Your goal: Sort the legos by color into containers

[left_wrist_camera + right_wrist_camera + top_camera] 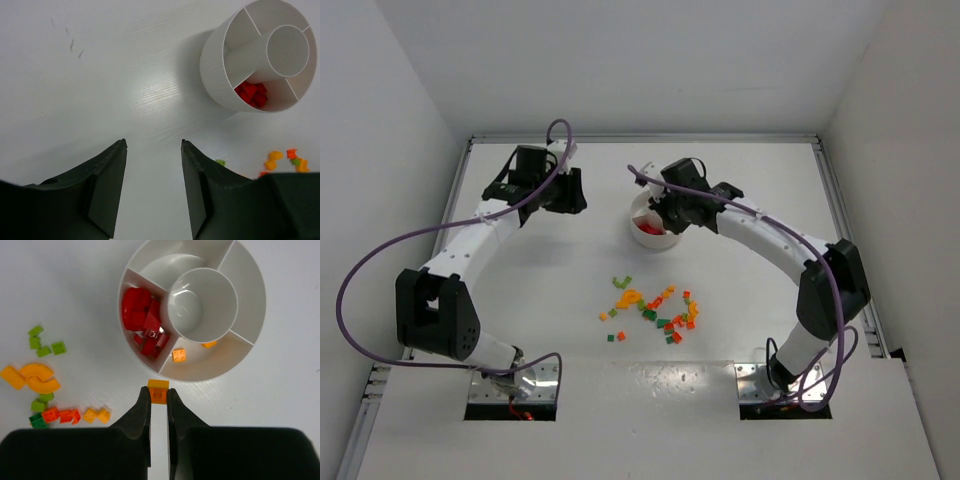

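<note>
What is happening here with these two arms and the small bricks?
The robot is sorting bricks by colour into a divided white dish. The right gripper is shut on an orange brick at the dish's rim, beside the compartment holding two orange pieces. Another compartment holds red bricks. The left gripper hangs open and empty over the table, where many loose bricks lie.

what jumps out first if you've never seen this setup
The right fingers pinch one orange brick just outside the rim of the white dish. Inside that dish sits a heap of red bricks, vivid against the white. On the table, on the dish's near side, lies a bright scatter of loose bricks.
</note>
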### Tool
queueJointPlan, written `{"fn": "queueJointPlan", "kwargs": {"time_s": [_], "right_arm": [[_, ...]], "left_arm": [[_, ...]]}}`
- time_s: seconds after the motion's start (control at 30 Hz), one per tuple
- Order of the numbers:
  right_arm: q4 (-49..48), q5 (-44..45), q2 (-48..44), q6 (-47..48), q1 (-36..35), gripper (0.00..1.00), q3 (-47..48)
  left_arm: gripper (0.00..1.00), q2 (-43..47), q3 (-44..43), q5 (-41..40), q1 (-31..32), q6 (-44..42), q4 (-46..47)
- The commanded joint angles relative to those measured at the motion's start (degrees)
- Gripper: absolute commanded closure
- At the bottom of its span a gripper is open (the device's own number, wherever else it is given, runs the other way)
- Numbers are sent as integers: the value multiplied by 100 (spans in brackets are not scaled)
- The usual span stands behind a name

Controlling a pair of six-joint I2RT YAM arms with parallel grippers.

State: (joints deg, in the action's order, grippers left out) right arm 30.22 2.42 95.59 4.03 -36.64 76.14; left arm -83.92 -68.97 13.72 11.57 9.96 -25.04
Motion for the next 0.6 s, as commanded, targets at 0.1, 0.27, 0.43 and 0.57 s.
{"fn": "queueJointPlan", "kwargs": {"time_s": [0.1,0.27,0.43,0.57], "right_arm": [[-156,75,-145,-87,183,100,289],[-25,-153,-322,-35,307,100,41],[-42,-477,-322,176,482,100,-46],[-104,-830,-165,177,615,100,-46]], "left_arm": [[47,313,330,192,12,-98,707],[37,1228,1465,386,143,-353,2001],[27,852,1246,571,293,-547,1941],[23,605,1035,571,293,-564,1888]]}}
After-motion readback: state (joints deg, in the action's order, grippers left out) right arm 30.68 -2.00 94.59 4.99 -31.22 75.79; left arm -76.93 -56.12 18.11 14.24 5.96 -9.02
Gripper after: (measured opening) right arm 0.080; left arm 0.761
